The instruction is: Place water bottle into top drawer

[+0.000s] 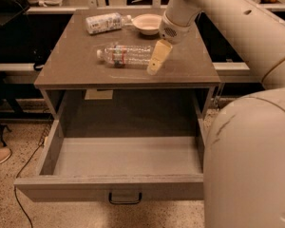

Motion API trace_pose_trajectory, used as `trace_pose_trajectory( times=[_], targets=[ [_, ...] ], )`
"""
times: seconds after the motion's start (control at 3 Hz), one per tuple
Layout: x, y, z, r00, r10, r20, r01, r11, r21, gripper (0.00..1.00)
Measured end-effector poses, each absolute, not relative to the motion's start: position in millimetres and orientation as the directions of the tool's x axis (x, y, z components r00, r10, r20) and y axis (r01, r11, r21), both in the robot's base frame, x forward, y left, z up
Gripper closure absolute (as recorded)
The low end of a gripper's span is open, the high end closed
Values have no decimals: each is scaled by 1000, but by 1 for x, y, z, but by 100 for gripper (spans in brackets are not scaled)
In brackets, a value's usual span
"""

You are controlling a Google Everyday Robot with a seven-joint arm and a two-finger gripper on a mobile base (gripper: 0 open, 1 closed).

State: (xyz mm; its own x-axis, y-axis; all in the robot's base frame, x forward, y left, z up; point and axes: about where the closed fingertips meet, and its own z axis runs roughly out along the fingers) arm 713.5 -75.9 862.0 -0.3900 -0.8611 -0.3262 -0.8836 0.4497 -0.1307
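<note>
Water bottle [127, 55], clear, ribbed, lying flat, tool [153, 68] perhaps touching it

Clear water bottle [126, 55] lies sideways beside the pincer [153, 69]; top drawer [109, 186] open.

We see the top drawer [109, 188] standing open, its floor bare, so the way down into it from above is free across nearly its full width. The robot's body [249, 160] crowds the near right corner and hides that end. On the tabletop [66, 72] the hand [153, 68] hangs at the right end of the water bottle [126, 55]; we cannot tell if they touch. The bottle's left and near sides are open. The labelled bottle [103, 23] and bowl [147, 23] lie farther back, apart from it. The arm [237, 23] crosses the far right corner.
</note>
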Motion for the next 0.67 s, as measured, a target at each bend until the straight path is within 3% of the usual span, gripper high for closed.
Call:
trace_pose_trajectory(
  times=[0.67],
  targets=[
    [740, -9, 854, -319, -885, -339, -917, 379, -126, 0]
  ],
)
